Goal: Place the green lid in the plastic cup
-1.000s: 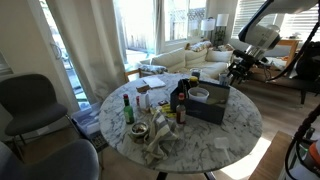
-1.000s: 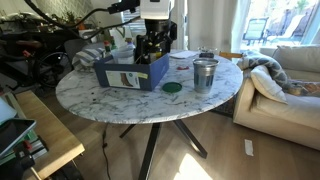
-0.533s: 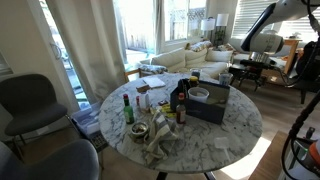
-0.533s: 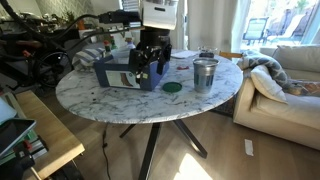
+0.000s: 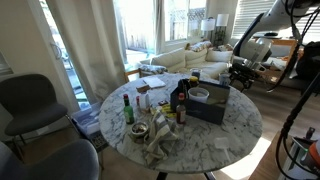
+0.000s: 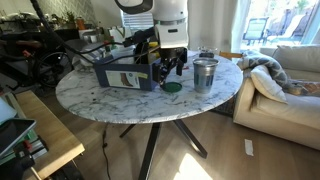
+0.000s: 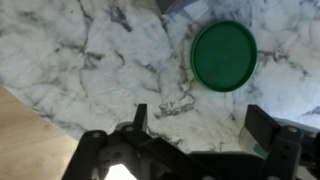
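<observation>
The green lid [image 6: 172, 87] lies flat on the marble table [image 6: 95, 97], between a blue box and the plastic cup [image 6: 205, 73], a grey upright tumbler. My gripper [image 6: 170, 68] hangs open and empty just above the lid. In the wrist view the round green lid [image 7: 223, 55] lies ahead of the gripper [image 7: 200, 118] and a little to the right. Both fingers [image 7: 140, 116] stand wide apart, the right one by the cup. In an exterior view the gripper [image 5: 243, 72] is at the table's far edge, and the lid and cup do not show clearly there.
An open blue box [image 6: 125, 72] stands right beside the gripper. Bottles [image 5: 128, 108], a dark jar [image 5: 181, 100] and a crumpled cloth [image 5: 158, 142] crowd the table's other side. A sofa [image 6: 285, 75] stands past the cup, and the table edge is close to the lid.
The gripper has moved from over the blue box towards the cup and now hangs above the green lid. It stays open. Lid and cup have not moved.
</observation>
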You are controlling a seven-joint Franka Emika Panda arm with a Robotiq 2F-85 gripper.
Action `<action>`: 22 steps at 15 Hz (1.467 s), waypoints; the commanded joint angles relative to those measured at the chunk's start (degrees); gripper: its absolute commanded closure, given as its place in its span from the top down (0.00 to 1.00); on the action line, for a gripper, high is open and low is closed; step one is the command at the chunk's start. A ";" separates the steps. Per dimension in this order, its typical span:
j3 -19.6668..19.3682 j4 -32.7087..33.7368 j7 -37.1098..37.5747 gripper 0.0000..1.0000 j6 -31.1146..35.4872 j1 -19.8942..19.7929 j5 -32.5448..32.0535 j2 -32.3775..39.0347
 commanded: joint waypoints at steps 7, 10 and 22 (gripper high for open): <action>-1.21 1.56 -1.86 1.00 -8.51 1.32 -6.24 -0.34; -1.67 5.35 -0.89 1.00 -18.54 2.37 -13.95 -0.17; -0.83 8.90 -4.79 1.00 -17.08 2.54 -17.79 3.30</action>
